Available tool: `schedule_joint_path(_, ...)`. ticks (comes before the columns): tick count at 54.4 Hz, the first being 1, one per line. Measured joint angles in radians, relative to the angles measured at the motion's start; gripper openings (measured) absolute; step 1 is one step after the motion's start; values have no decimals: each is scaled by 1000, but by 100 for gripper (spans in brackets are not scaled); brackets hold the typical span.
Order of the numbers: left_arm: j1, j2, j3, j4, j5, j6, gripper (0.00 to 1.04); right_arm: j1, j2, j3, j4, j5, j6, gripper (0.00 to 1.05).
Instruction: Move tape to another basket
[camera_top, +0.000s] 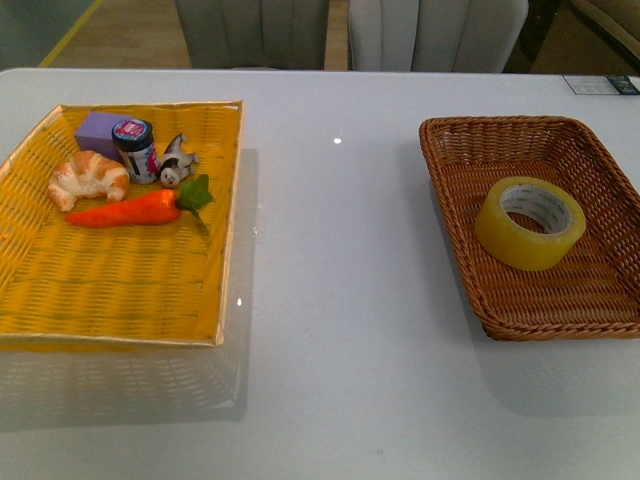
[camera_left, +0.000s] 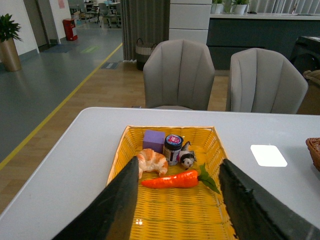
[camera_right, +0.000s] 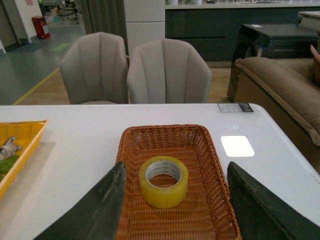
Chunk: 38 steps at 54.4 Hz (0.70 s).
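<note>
Tape lies flat inside brown wicker basket on table. Yellow basket well apart. Left gripper and right gripper both wide open, empty.

Glossy tape; woven wicker basket.

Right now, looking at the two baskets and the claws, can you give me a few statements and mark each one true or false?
1. The tape lies in the brown basket. True.
2. The carrot shares the brown basket with the tape. False: it lies in the yellow basket.
3. The right claw grips the tape. False: it is open, holding nothing, with the tape in view between its fingers.
4. The left claw is open. True.
5. The croissant lies beside the carrot. True.
</note>
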Motion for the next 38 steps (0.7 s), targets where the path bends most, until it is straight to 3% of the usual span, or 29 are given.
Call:
schedule_joint_path(6, 0, 0, 0, 0, 0, 0, 89, 0, 0, 0, 0, 0, 0, 96)
schedule_joint_path(9, 0, 0, 0, 0, 0, 1, 97, 0, 0, 0, 0, 0, 0, 96)
schedule_joint_path(38, 0, 0, 0, 0, 0, 2, 96, 0, 0, 0, 0, 0, 0, 96)
